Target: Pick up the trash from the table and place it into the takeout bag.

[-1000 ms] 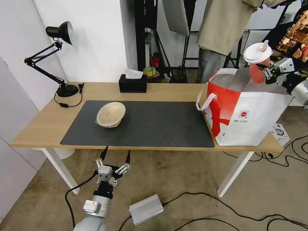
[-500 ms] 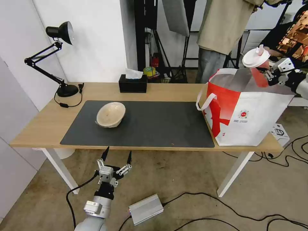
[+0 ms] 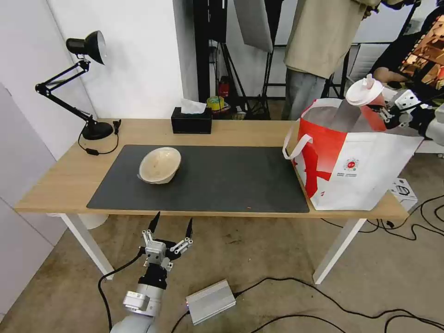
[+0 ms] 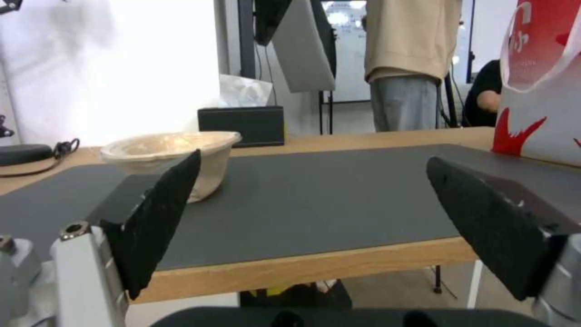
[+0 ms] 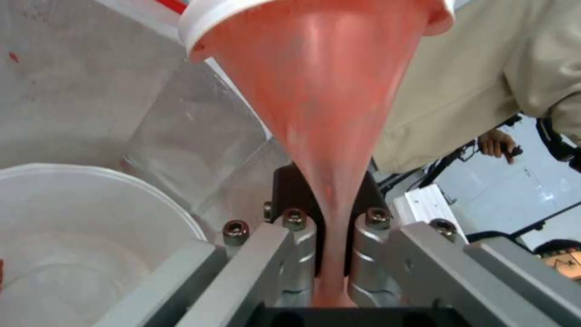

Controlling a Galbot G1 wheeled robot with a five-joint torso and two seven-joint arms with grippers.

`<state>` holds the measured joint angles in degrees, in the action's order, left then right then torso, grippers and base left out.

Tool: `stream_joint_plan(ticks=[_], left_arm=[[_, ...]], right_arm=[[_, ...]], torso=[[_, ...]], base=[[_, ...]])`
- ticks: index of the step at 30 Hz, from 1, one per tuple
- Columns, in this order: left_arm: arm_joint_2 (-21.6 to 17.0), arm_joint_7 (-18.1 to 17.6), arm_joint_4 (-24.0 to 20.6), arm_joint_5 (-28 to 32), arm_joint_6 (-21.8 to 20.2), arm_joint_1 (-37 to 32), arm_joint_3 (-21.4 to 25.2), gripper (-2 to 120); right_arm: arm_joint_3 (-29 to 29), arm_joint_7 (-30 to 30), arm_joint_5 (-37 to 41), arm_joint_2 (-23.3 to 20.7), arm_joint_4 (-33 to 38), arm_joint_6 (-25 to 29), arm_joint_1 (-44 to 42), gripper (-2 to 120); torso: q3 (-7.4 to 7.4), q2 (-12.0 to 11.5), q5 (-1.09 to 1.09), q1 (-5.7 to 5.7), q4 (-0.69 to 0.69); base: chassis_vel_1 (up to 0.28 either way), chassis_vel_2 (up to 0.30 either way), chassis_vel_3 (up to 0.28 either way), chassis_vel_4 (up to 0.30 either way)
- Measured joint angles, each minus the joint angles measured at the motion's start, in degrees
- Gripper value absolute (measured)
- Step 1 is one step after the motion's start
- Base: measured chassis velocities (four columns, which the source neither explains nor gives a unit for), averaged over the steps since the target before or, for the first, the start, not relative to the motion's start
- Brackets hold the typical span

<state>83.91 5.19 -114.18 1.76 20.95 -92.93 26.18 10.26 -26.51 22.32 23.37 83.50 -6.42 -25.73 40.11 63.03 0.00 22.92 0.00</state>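
One red cup (image 3: 373, 108) with a white lid is held tilted above the open takeout bag (image 3: 356, 162), right gripper (image 3: 386, 112) jaws clamped on its squeezed side wall. A white bowl (image 5: 72, 227) lies inside the bag. The beige bowl (image 3: 160, 164) rests on the worktop (image 3: 64, 180) mat. Left gripper (image 3: 171, 226) hangs below the front edge, jaws apart.

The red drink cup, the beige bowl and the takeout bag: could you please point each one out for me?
red drink cup (image 3: 373, 116), head view, on its red side wall.
beige bowl (image 3: 160, 164), head view, on its inside.
takeout bag (image 3: 370, 171), head view, on its white front wall.
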Motion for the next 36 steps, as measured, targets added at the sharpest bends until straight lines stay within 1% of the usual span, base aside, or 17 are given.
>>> stream_joint_plan(ticks=[3, 5, 6, 7, 10, 11, 14, 15, 17, 18, 20, 21, 22, 26, 27, 29, 36], left_arm=[[0.02, 0.0, -0.09, 0.0, 0.03, -0.07, -0.01, 100], [0.08, 0.01, -0.1, 0.0, 0.09, -0.17, -0.09, 100], [0.08, 0.01, -0.1, 0.0, 0.09, -0.17, -0.09, 100], [0.15, 0.01, -0.1, 0.0, 0.2, -0.23, -0.16, 100], [0.27, 0.03, -0.2, -0.05, 0.39, -0.38, -0.27, 100], [0.27, 0.03, -0.2, -0.05, 0.39, -0.38, -0.27, 100], [0.3, 0.04, -0.36, -0.05, 0.42, -0.41, -0.26, 100], [0.3, 0.04, -0.36, -0.05, 0.42, -0.41, -0.26, 100], [0.28, 0.04, -0.41, -0.06, 0.43, -0.36, -0.2, 100], [0.28, 0.04, -0.41, -0.06, 0.43, -0.36, -0.2, 100], [0.29, 0.04, -0.41, -0.05, 0.42, -0.27, -0.2, 100], [0.32, 0.04, -0.41, -0.06, 0.43, -0.23, -0.24, 100], [0.32, 0.04, -0.41, -0.06, 0.43, -0.23, -0.24, 100], [0.42, 0.05, -0.34, -0.04, 0.43, -0.15, -0.36, 100], [0.42, 0.05, -0.34, -0.04, 0.43, -0.15, -0.36, 100], [0.42, 0.05, -0.34, 0.01, 0.42, -0.05, -0.36, 100], [0.39, 0.05, -0.12, 0.17, 0.41, 0.09, -0.35, 100]], right_arm=[[-0.34, 0.11, -0.14, 0.0, -0.05, 0.0, 0.2, 3], [-0.71, 0.25, -0.82, 0.02, -0.13, -0.01, 0.52, 11], [-0.71, 0.25, -0.82, 0.02, -0.13, -0.01, 0.52, 11], [-0.83, 0.31, -1.09, 0.08, -0.14, -0.06, 0.63, 18], [-0.91, 0.47, -1.46, 0.27, -0.15, -0.38, 0.77, 31], [-0.91, 0.47, -1.46, 0.27, -0.15, -0.38, 0.77, 31], [-0.95, 0.48, -1.69, 0.42, -0.15, -0.66, 0.79, 45], [-0.95, 0.48, -1.69, 0.42, -0.15, -0.66, 0.79, 45], [-1.04, 0.43, -1.77, 0.45, -0.15, -0.73, 0.79, 56], [-1.04, 0.43, -1.77, 0.45, -0.15, -0.73, 0.79, 56], [-1.08, 0.38, -1.85, 0.46, -0.13, -0.78, 0.8, 68], [-1.09, 0.34, -1.89, 0.47, -0.09, -0.84, 0.81, 70], [-1.09, 0.34, -1.89, 0.47, -0.09, -0.84, 0.81, 70], [-1.09, 0.18, -2.03, 0.49, 0.05, -0.97, 0.84, 88], [-1.09, 0.18, -2.03, 0.49, 0.05, -0.97, 0.84, 88], [-1.09, -0.08, -2.11, 0.45, 0.12, -1.0, 0.87, 97], [-1.14, -0.9, -2.54, 0.4, 0.28, -1.1, 0.99, 100]], torso=[[0.0, 0.0, 0.0, 0.0, -0.01], [0.0, 0.0, 0.0, 0.0, 0.0], [0.0, 0.0, 0.0, 0.0, 0.0], [0.0, 0.0, -0.01, 0.0, 0.0], [0.0, 0.0, 0.0, 0.0, 0.0], [0.0, 0.0, 0.0, 0.0, 0.0], [0.0, -0.01, 0.0, 0.0, 0.0], [0.0, -0.01, 0.0, 0.0, 0.0], [0.0, -0.01, 0.0, 0.0, 0.0], [0.0, -0.01, 0.0, 0.0, 0.0], [0.0, -0.01, 0.0, 0.0, 0.0], [0.0, -0.01, 0.0, 0.0, 0.0], [0.0, -0.01, 0.0, 0.0, 0.0], [0.0, -0.01, 0.0, 0.0, 0.0], [0.0, -0.01, 0.0, 0.0, 0.0], [0.0, -0.01, 0.0, 0.0, 0.0], [0.0, -0.01, 0.0, 0.0, 0.0]], base=[[0.0, 0.0, 0.0, 0.0], [0.0, 0.0, 0.0, 0.0], [0.0, 0.0, 0.0, 0.0], [0.0, 0.0, 0.0, 0.0], [0.0, 0.0, 0.0, 0.0], [0.0, 0.0, 0.0, 0.0], [0.0, 0.0, 0.0, 0.0], [0.0, 0.0, 0.0, 0.0], [0.0, 0.0, 0.0, 0.0], [0.0, 0.0, 0.0, 0.0], [0.0, 0.0, 0.0, 0.0], [0.0, 0.0, 0.0, 0.0], [0.0, 0.0, 0.0, 0.0], [0.0, 0.0, 0.0, 0.0], [0.0, 0.0, 0.0, 0.0], [0.0, 0.0, 0.0, 0.0], [0.0, 0.0, 0.0, 0.0]])
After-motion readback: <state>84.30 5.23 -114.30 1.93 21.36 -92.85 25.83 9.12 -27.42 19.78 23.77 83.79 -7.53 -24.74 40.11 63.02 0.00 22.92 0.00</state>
